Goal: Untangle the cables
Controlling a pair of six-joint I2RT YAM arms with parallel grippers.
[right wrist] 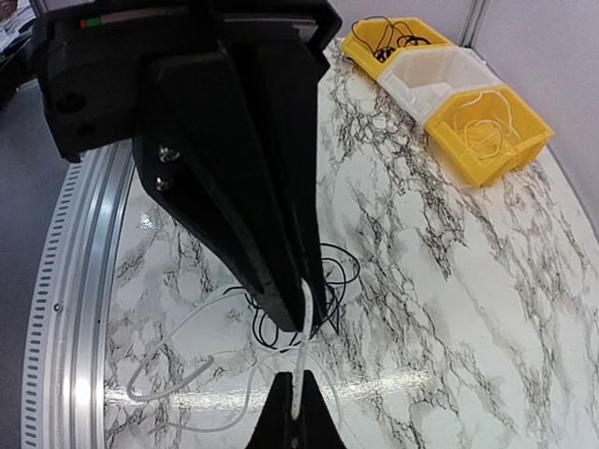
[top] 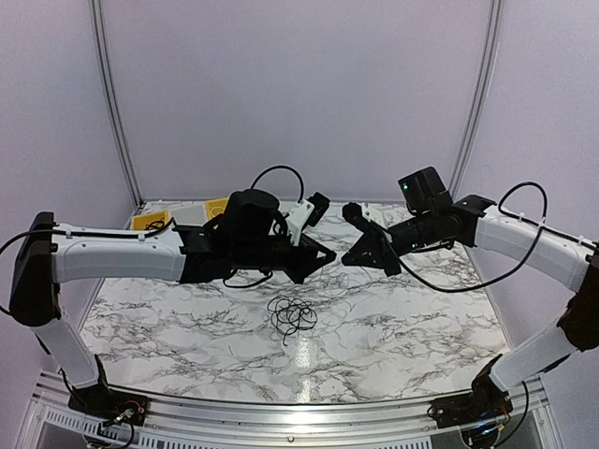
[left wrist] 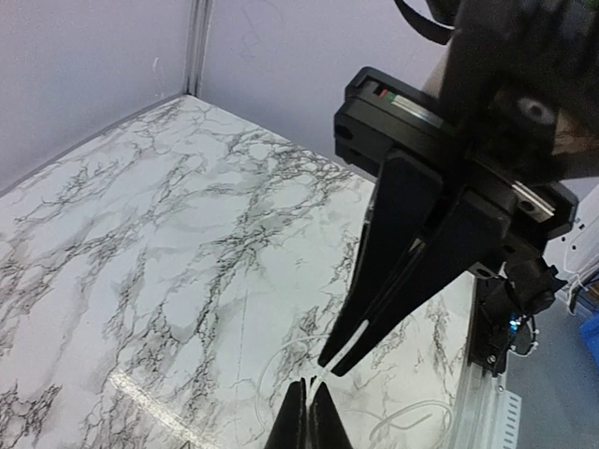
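Your black-fingered left pincer (left wrist: pixel 306 393) and right pincer (left wrist: pixel 333 357), both clamped tight tip to tip, pinch one thin white cable (right wrist: pixel 300 348) between them; looped thin black cables (top: pixel 292 316) lie below. Likely light, limp, slippery: grip a free outer loop.

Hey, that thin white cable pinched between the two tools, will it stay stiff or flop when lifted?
Probably floppy: the thin white cable droops into slack loops above the marble table. Likely light, being so thin. It may tug the coil of thin black cables beside it.
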